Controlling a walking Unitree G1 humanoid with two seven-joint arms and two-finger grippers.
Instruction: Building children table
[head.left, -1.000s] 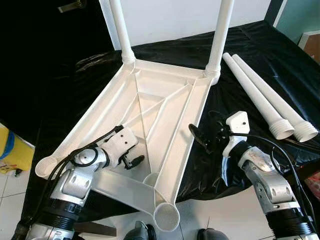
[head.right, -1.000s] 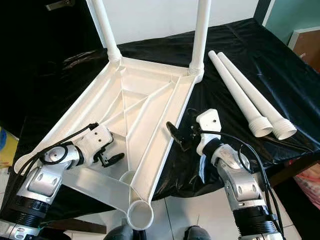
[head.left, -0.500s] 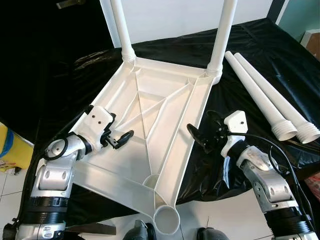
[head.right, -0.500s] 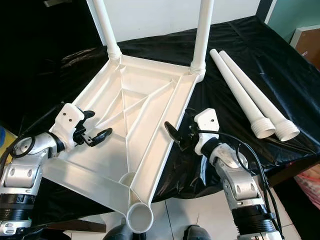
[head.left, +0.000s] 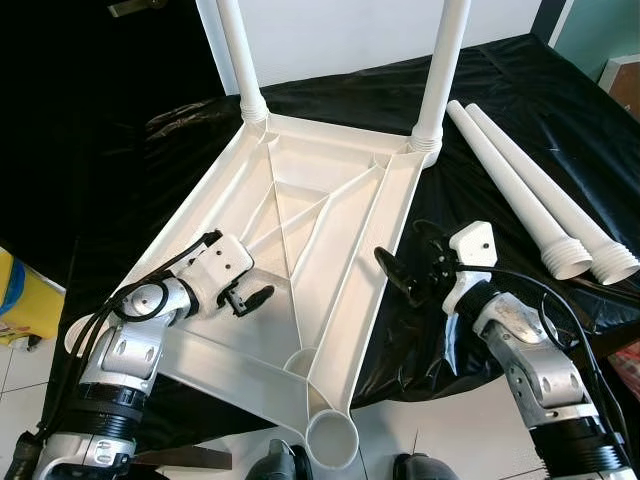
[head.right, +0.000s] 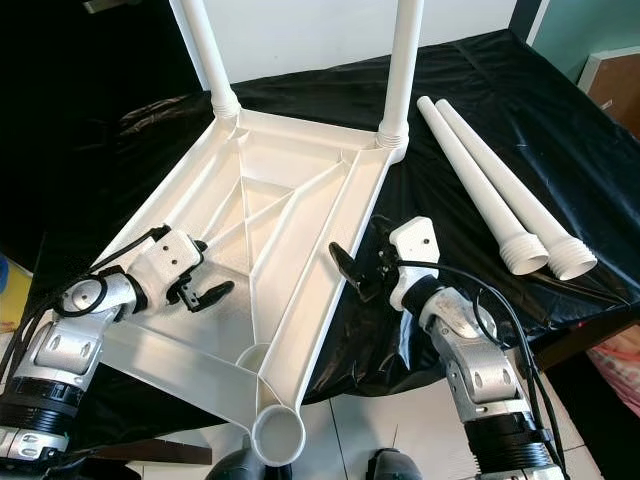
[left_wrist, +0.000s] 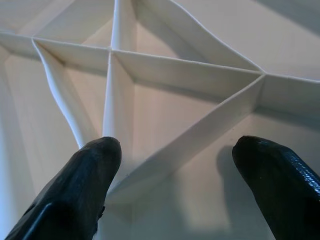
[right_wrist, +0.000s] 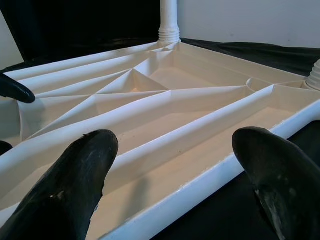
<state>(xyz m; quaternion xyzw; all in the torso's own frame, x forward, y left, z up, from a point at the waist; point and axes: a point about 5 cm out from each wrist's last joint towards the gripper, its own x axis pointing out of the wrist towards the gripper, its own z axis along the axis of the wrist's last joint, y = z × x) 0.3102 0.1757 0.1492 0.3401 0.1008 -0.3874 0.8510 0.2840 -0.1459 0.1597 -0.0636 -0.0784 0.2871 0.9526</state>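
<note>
A: Head cams? Where from?

B: Stereo pair, up high, facing fwd and down onto the upturned white table top (head.left: 300, 230) on the black cloth (head.left: 560, 150). Right eye sits a bit to the side, so everything shifts left vs. left eye. Both share the table top, two loose legs (head.right: 500, 190) and both arms.

A: Wrist cams?

B: Left wrist: very close, looking along its black fingers (left_wrist: 75, 190) straight at the ribs (left_wrist: 190, 75). Right wrist: low, near the table's edge (right_wrist: 215, 180), looking across the underside twd a fitted leg (right_wrist: 169, 20). Shares the ribs w/ left wrist view.
</note>
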